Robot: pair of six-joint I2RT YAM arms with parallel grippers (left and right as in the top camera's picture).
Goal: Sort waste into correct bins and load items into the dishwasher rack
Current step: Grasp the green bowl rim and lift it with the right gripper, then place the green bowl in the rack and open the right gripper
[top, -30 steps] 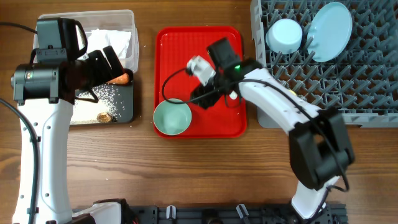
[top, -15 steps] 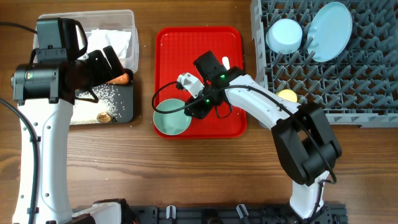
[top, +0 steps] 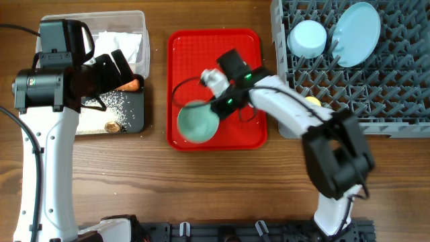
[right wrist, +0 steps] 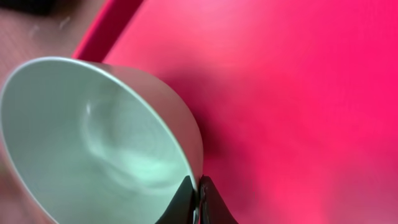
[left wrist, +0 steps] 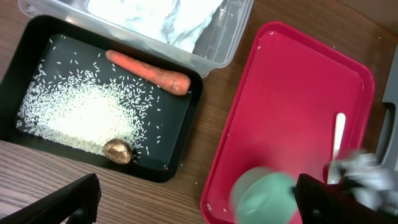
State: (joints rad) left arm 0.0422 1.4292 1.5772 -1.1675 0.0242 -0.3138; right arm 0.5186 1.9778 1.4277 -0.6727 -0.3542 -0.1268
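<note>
The rack (top: 396, 107) sits to the right of and beyond the right gripper (right wrist: 198, 196). In it stand the plate (top: 356, 33), on edge, and the blue bowl (top: 308, 38) just left of the plate. The red tray (top: 215, 47) lies directly under this gripper. The clear bin (top: 142, 27) and the black bin (top: 134, 121) are well off to its left, touching each other, below the left gripper (top: 115, 65). That gripper hangs over their shared edge with its jaws spread wide and nothing between them.

Napkins (top: 124, 44) fill the clear bin, beyond the left gripper. The mint bowl (top: 197, 122) is pinched by its rim in the closed right gripper. It is tilted over the tray's near left corner and blurred; whether it touches the tray is unclear.

The carrot (left wrist: 149, 73) lies in the black bin along its far wall, just below the left gripper. The cup (top: 311, 101) stands in the rack's near left part, right of the right gripper. The spoon (left wrist: 337, 134) lies on the tray beside that gripper. A brown lump (left wrist: 117, 150) and rice (left wrist: 81, 115) lie in the black bin.
</note>
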